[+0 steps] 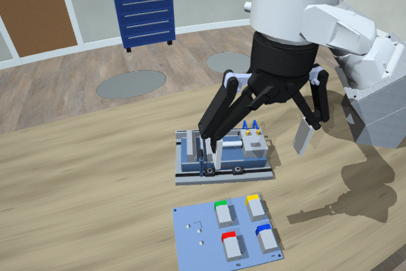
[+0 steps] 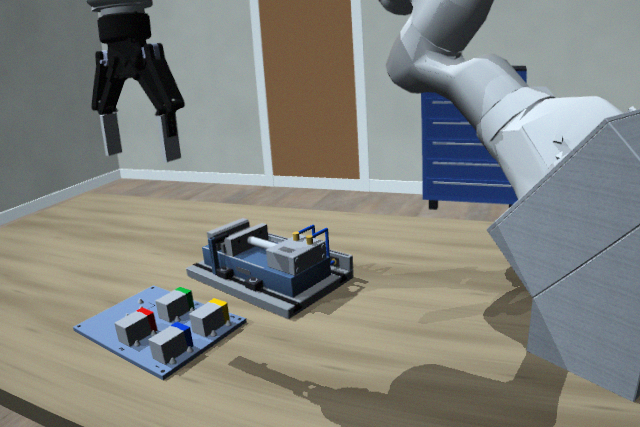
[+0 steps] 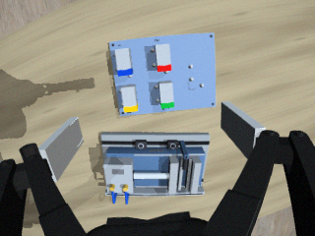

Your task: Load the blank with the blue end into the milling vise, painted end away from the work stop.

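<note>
The blank with the blue end (image 1: 269,242) (image 2: 168,344) (image 3: 123,59) lies on the infeed plate (image 1: 187,254) (image 2: 98,327) (image 3: 203,54), at a corner. Blanks with red (image 1: 232,249) (image 2: 132,329) (image 3: 162,54), green (image 1: 224,216) (image 2: 171,307) (image 3: 166,91) and yellow (image 1: 255,210) (image 2: 206,320) (image 3: 128,94) ends lie there too. The vise (image 1: 248,162) (image 2: 258,270) (image 3: 148,160) holds no blank. Its fixed jaw (image 1: 189,146) (image 2: 227,229) (image 3: 198,174) faces the moving jaw (image 2: 248,240) (image 3: 173,174); the work stop (image 1: 201,167) (image 3: 184,148) stands between them. My gripper (image 1: 260,146) (image 2: 141,147) (image 3: 150,122) is open and empty, high above the vise.
Blue hoses (image 1: 254,124) (image 2: 326,241) (image 3: 114,198) rise from the vise's hosed end block. Clamps (image 1: 237,170) (image 2: 253,283) (image 3: 141,145) sit on the raised plate's side towards the infeed plate. Small pins (image 1: 201,242) (image 3: 191,66) stand on the infeed plate.
</note>
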Action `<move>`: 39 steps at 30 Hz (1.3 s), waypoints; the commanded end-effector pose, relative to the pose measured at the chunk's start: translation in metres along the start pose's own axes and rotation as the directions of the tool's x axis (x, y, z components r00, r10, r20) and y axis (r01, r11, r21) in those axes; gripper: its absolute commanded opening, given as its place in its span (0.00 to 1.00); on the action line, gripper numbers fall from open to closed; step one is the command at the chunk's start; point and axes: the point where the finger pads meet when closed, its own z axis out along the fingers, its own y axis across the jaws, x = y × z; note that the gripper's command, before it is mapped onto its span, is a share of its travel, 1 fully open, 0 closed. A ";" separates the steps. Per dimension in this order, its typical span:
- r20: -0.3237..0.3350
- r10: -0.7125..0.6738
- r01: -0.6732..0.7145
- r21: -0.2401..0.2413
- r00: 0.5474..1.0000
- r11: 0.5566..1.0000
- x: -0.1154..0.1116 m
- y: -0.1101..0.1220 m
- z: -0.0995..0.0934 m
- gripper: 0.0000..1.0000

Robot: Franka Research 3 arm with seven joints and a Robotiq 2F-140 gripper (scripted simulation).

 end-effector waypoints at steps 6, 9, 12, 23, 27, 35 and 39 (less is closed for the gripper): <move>0.001 0.000 0.000 0.001 1.000 1.000 0.001 -0.002 -0.001 1.00; 0.002 0.000 0.000 0.002 1.000 1.000 0.002 -0.003 -0.002 1.00; 0.002 0.000 0.000 0.002 1.000 1.000 0.002 -0.003 -0.002 1.00; 0.001 -0.001 0.001 0.001 1.000 1.000 0.002 -0.003 -0.002 1.00; 0.002 0.000 0.000 0.002 1.000 1.000 0.003 -0.004 -0.002 1.00; 0.002 0.000 0.000 0.002 1.000 1.000 0.003 -0.004 -0.002 1.00; -0.001 -0.005 0.005 0.000 1.000 1.000 0.003 -0.003 -0.002 1.00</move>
